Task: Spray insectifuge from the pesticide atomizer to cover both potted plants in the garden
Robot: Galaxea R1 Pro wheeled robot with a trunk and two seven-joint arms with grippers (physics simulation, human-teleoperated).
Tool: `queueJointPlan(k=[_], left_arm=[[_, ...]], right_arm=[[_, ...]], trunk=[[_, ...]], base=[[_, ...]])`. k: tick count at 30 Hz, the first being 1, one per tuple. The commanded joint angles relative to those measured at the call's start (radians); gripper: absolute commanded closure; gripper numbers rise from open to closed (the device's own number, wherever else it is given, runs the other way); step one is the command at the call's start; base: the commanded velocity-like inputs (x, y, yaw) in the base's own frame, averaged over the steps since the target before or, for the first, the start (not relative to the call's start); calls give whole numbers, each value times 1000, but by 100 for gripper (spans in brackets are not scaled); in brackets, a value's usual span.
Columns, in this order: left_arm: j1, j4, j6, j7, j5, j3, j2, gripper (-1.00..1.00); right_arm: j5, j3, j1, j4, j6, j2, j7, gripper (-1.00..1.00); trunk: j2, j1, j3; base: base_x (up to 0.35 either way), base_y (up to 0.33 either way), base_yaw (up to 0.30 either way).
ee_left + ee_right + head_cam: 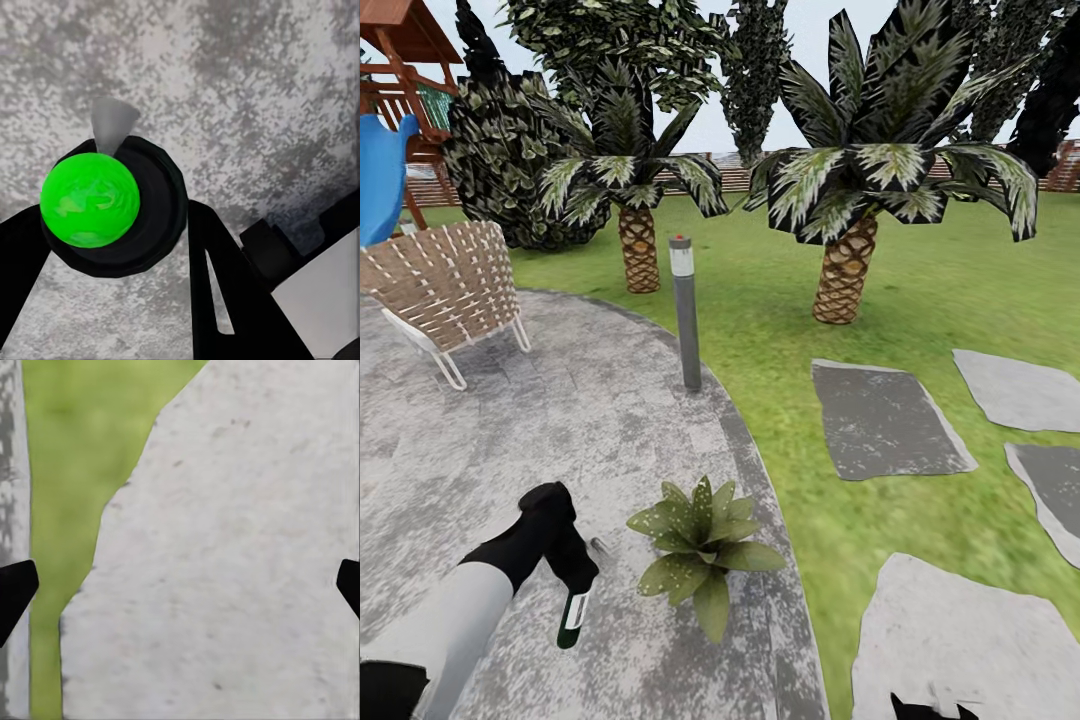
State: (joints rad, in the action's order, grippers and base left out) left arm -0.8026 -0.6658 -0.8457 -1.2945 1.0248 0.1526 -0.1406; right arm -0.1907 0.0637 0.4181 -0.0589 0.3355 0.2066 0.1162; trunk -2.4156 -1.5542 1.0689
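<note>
My left gripper (568, 562) hangs over the round paved patio (510, 450), shut on the pesticide atomizer (573, 612). The bottle points down, dark green end lowest, whitish part just under the fingers. In the left wrist view my left gripper (112, 217) holds the atomizer (90, 199) end-on, a bright green round face in a black ring, with a grey cone beside it. One potted plant (700, 545), a low rosette of speckled leaves, sits just right of the bottle near the patio's edge. My right gripper (180, 585) is open above a pale stepping stone (225, 547).
A grey bollard lamp (685, 315) stands at the patio rim behind the plant. A woven chair (445, 285) is at the back left. Two palms (845, 270) grow on the lawn (780, 330). Flat stepping stones (880, 420) lie to the right.
</note>
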Motion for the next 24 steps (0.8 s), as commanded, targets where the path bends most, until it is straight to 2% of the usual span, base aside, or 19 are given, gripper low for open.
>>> queueJointPlan(k=[1, 8, 18, 24], left_arm=[[-2, -2, -9, -11, 10, 4, 0, 100], [-5, -2, -9, -15, 20, 2, 1, 100], [-5, -2, -10, -16, 17, 2, 0, 100], [-6, -2, -31, -15, 17, 2, -1, 100]], right_arm=[[-10, 7, 1, 1, 4, 2, 5, -100], [-11, 7, 1, 1, 4, 2, 5, -100], [-12, 7, 1, -1, 3, 0, 5, -100], [-12, 7, 1, -1, 3, -1, 5, -100]], trunk=[[0, 0, 1], [0, 0, 1], [0, 0, 1], [0, 0, 1]], base=[[0, 0, 1], [0, -33, 0], [-12, -249, 0], [-208, -212, 4]])
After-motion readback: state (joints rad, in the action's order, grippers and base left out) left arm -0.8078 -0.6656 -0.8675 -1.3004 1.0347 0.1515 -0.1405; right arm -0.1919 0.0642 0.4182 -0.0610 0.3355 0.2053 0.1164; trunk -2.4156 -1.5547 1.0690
